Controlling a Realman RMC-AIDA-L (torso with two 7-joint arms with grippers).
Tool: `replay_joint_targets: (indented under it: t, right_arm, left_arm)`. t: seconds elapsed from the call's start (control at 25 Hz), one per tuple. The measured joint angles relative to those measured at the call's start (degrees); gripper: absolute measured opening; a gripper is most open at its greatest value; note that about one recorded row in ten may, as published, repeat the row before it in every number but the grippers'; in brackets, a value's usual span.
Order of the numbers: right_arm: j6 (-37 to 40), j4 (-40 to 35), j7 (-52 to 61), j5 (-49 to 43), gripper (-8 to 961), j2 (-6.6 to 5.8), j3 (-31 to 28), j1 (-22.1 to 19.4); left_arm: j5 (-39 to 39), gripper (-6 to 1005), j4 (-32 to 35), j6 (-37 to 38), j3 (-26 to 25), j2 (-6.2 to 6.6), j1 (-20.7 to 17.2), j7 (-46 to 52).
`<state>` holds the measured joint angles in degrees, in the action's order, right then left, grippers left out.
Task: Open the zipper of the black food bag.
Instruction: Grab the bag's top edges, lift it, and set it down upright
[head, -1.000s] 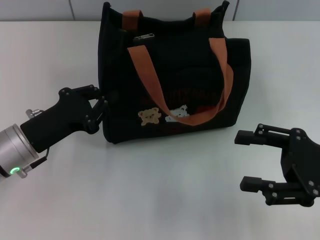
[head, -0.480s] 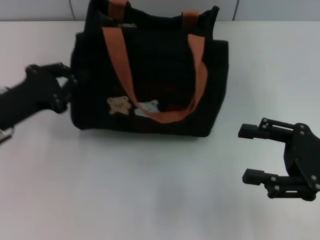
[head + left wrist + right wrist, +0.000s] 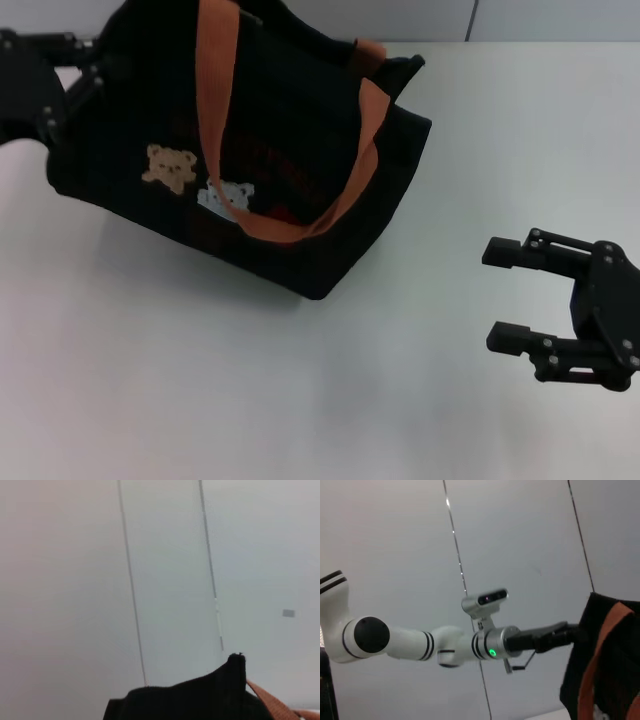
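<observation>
my left gripper (image 3: 62,95) sits at the far left, against the side of the black food bag (image 3: 290,190); it seems clamped on the fabric there, though the contact itself is hard to make out; the bag is tilted, its left end raised off the white surface (image 3: 300,400) and its lower right corner resting near the middle; the bear patches (image 3: 170,167) face me and one orange-brown strap (image 3: 225,140) loops down the front; i cannot find the zipper or its pull tab from the head view, and the left wrist view only catches a black corner of the bag and a bit of strap, so i judge the zip is not yet opened and the whole pull is left to do; my right gripper (image 3: 520,295) hovers well apart to the right, jaws spread wide and holding nothing.
</observation>
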<state>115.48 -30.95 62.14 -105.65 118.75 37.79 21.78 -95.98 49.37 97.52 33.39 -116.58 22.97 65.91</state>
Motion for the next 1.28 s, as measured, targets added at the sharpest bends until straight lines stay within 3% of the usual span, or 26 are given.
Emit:
replay_joint_targets:
  t: [0.32,0.4,0.44,0.6,1.08,1.28]
  right_arm:
    - [-0.8,2.1,0.0,0.0,774,0.16,-5.5,0.1]
    - [-2.8,4.8,-0.6,0.0,774,0.27,-11.2,0.4]
    - [-2.8,4.8,-0.6,0.0,774,0.27,-11.2,0.4]
    - [-7.7,11.4,-4.9,0.0,774,0.32,-20.8,1.2]
    - [-13.5,15.4,-6.1,0.0,774,0.43,-22.6,2.2]
    - [-14.1,15.5,-6.2,0.1,774,0.43,-22.7,2.3]
  left_arm:
    - [-0.1,99,7.8,3.3,3.6,-0.34,0.9,3.4]
    - [-0.1,99,10.8,7.4,4.0,-0.34,1.7,3.8]
    - [-0.1,99,10.8,7.4,4.0,-0.34,1.7,3.8]
    - [-0.2,99,14.8,9.7,4.0,-0.39,2.5,5.0]
    - [-0.7,98,14.7,3.1,3.9,0.14,3.1,2.2]
    - [-0.7,98,13.9,0.5,2.1,1.19,2.0,0.4]
